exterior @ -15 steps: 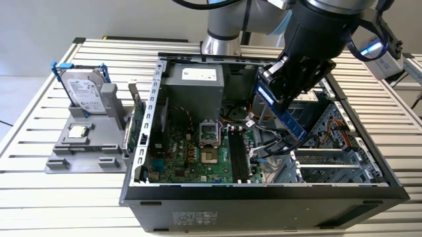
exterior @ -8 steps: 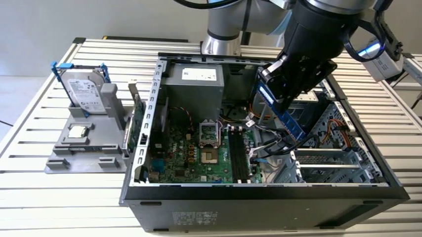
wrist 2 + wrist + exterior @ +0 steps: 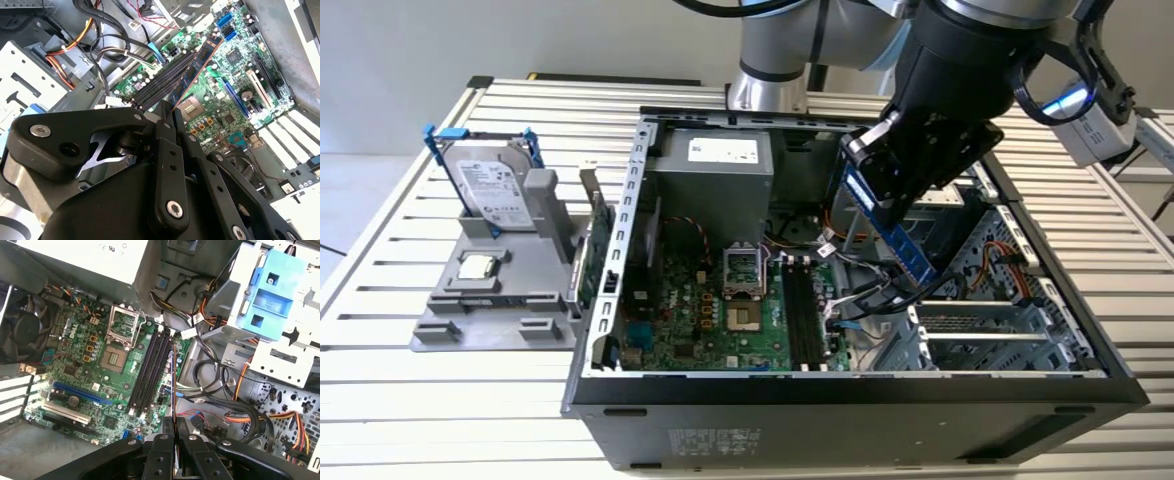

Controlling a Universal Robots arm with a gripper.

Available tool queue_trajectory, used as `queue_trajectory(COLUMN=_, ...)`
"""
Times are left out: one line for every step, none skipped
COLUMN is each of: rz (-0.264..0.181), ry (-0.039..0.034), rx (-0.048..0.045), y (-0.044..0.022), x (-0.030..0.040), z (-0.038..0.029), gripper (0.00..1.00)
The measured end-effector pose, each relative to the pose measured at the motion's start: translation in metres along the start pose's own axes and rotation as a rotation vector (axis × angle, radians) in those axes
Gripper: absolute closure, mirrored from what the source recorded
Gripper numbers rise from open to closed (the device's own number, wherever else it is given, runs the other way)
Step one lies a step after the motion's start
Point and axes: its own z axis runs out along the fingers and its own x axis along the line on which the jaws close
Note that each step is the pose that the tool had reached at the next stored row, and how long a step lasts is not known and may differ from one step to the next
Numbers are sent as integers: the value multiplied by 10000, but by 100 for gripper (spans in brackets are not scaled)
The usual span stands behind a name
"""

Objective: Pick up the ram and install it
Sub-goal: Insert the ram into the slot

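Observation:
My gripper [image 3: 891,192] is shut on the ram [image 3: 897,232], a long dark blue stick that hangs tilted over the open computer case. It is above the right side of the motherboard [image 3: 707,320], above and to the exterior view's right of the black memory slots [image 3: 803,310]. Both wrist views show the ram, edge-on in the first and broad face in the second, running out from between my fingertips: the ram [image 3: 196,70] and the ram [image 3: 173,382]. It points along the slots [image 3: 150,367] and is apart from them. The slots [image 3: 162,80] have no stick in them.
The case's metal walls [image 3: 620,240] and the drive cage [image 3: 987,330] hem in the board. Loose cables [image 3: 854,290] lie right beside the slots. On the exterior view's left, a grey stand [image 3: 494,310] carries a hard drive [image 3: 494,190] and a green card [image 3: 600,250].

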Motion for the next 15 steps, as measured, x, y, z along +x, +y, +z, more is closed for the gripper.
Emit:
queue_trajectory(rz=24, ry=0, rx=0, y=0, x=0, z=0, gripper=100)
queue_trajectory(rz=48, ry=-1, rx=0, y=0, x=0, z=0, gripper=100)
queue_trajectory(rz=49, ry=-1, rx=0, y=0, x=0, z=0, gripper=100)
queue_trajectory(rz=49, ry=-1, rx=0, y=0, x=0, z=0, gripper=100)
queue_trajectory(rz=50, ry=-1, rx=0, y=0, x=0, z=0, gripper=100)
queue_trajectory(rz=52, ry=-1, rx=0, y=0, x=0, z=0, gripper=100)
queue_trajectory(rz=52, ry=-1, rx=-1, y=0, x=0, z=0, gripper=100)
queue_trajectory(rz=53, ry=-1, rx=-1, y=0, x=0, z=0, gripper=100)
queue_trajectory(rz=54, ry=-1, rx=0, y=0, x=0, z=0, gripper=100)
queue_trajectory(rz=55, ry=-1, rx=0, y=0, x=0, z=0, gripper=100)
queue_trajectory(rz=55, ry=-1, rx=-1, y=0, x=0, z=1, gripper=100)
queue_trajectory(rz=60, ry=-1, rx=-1, y=0, x=0, z=6, gripper=100)
queue_trajectory(rz=77, ry=-2, rx=-2, y=0, x=0, z=13, gripper=100)
queue_trajectory(rz=130, ry=-3, rx=-1, y=0, x=0, z=19, gripper=100)
queue_trajectory(rz=197, ry=-3, rx=-1, y=0, x=0, z=24, gripper=100)
